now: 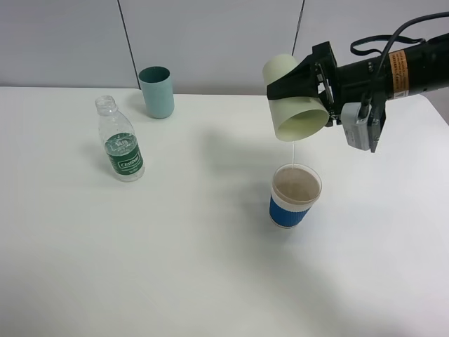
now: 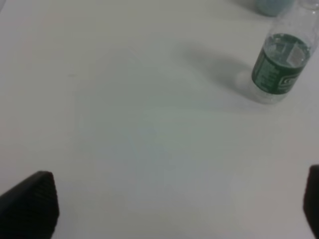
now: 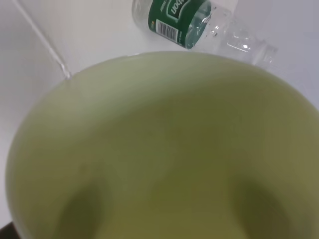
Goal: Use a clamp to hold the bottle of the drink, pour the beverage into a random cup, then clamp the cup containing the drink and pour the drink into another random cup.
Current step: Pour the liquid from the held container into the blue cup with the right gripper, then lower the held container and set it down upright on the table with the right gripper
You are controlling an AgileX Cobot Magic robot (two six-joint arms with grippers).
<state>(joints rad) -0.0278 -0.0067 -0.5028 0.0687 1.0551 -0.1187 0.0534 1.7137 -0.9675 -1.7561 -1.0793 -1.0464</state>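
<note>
**Yellow-green cup tipped over the blue paper cup**

The right gripper [image 1: 317, 78] has its black jaws clamped round the pale yellow-green cup [image 1: 293, 102], holding it in the air, tilted steeply with its mouth facing down and toward me. The cup is plain, tall and tapered, smooth plastic with no marking. From its lower lip a thin clear stream of the beverage [image 1: 292, 152] drops straight into the blue-sleeved paper cup [image 1: 295, 195] standing on the white table [image 1: 175, 267] directly below. That short, wide cup has a white rim and a beige inside.

Seen from the right wrist, the yellow-green wall fills nearly the whole picture.

Well off to the left stands the bottle [image 1: 121, 141], upright, uncapped, clear plastic with a dark green label and white lettering. Behind it, near the back edge of the table, is a light teal cup [image 1: 156, 92], upright.

The left gripper [image 2: 169, 209] hangs over bare table with its two black fingers spread wide, holding nothing.
</note>
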